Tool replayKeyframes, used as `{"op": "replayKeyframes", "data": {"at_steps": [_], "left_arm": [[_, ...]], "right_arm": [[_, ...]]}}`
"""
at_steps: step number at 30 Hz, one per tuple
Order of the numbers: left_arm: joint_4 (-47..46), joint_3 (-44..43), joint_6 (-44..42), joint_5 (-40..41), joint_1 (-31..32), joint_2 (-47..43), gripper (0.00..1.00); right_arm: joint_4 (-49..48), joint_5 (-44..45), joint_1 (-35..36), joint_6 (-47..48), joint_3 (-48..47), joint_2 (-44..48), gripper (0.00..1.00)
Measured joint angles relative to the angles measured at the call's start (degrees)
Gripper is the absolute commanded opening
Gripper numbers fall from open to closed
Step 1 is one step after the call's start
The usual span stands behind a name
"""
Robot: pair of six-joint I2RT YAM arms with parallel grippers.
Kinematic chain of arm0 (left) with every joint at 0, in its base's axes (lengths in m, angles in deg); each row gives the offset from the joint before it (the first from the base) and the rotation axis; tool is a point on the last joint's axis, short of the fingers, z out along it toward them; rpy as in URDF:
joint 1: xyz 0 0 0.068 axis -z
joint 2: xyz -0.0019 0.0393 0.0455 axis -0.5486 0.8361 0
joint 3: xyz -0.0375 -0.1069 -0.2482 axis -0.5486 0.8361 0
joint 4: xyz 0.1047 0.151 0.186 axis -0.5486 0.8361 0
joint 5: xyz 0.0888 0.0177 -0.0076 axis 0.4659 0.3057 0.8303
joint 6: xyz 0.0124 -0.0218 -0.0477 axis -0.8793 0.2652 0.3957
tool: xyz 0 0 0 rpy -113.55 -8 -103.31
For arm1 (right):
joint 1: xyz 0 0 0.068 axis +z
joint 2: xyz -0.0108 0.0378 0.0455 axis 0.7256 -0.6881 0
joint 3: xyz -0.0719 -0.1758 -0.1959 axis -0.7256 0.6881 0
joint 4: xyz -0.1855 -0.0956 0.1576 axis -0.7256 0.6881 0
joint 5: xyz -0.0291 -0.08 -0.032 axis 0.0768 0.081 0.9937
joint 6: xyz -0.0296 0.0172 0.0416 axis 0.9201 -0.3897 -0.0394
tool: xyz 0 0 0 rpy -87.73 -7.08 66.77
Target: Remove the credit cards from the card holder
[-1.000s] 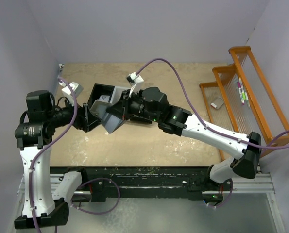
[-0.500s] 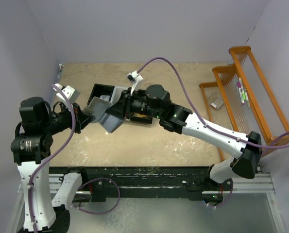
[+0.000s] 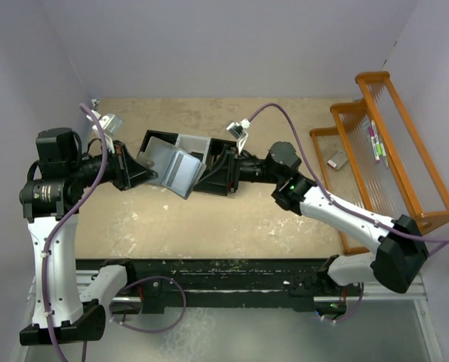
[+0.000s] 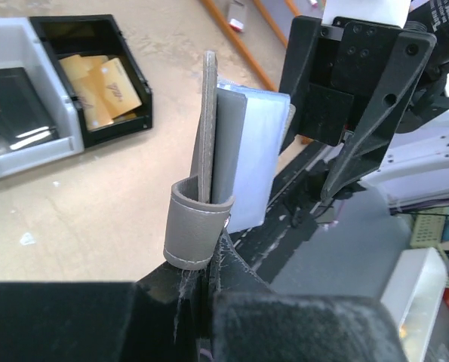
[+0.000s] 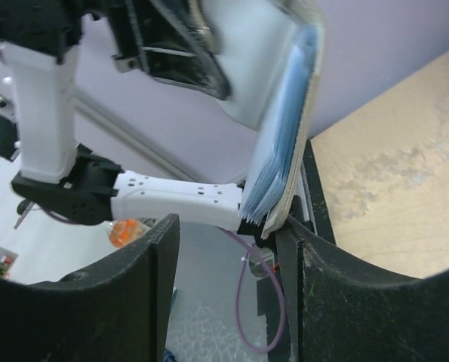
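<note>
The grey card holder [image 3: 176,170] hangs above the table between the two arms. My left gripper [image 3: 139,173] is shut on its strap end. In the left wrist view the card holder [image 4: 209,128] stands edge-on, its grey strap loop [image 4: 198,226] at my left gripper [image 4: 209,256] and a pale blue pocket panel [image 4: 250,151] facing right. My right gripper [image 3: 209,175] stands open at the holder's far edge. In the right wrist view the card holder [image 5: 292,143] shows its blue ribbed pockets, its lower corner by the right finger of my right gripper [image 5: 228,230]. Orange-gold credit cards [image 4: 103,83] and black ones [image 4: 13,98] lie in the tray.
The black-and-white bin tray [image 3: 196,142] sits on the table behind the holder, also as bin tray [image 4: 145,105] in the left wrist view. An orange wire rack [image 3: 382,151] with small items stands at the right. Purple walls close in the back and sides.
My left gripper has shut on the card holder's strap end. My right gripper has opened and drawn back to the right, and the holder has swung flatter.
</note>
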State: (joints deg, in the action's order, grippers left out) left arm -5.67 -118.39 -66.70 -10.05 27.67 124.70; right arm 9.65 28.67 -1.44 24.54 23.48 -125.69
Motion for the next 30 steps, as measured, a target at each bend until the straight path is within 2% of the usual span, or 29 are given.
{"op": "replayKeyframes", "data": {"at_steps": [4,10,24,30], "left_arm": [[-0.31,0.0,2.54,-3.65,0.0,0.11,0.0],[-0.68,-0.17,4.66,-8.22,0.0,0.17,0.0],[-0.79,-1.53,6.62,-11.96,0.0,0.76,0.0],[-1.05,-1.7,7.37,-12.5,0.0,1.25,0.0]], "right_arm": [[-1.31,-1.29,0.28,0.35,0.13,2.69,0.46],[-2.08,-0.85,0.28,0.46,0.26,1.88,0.35],[-5.53,-2.93,0.24,0.5,2.27,2.51,0.41],[-9.9,-5.99,0.24,0.22,3.63,3.74,0.35]]}}
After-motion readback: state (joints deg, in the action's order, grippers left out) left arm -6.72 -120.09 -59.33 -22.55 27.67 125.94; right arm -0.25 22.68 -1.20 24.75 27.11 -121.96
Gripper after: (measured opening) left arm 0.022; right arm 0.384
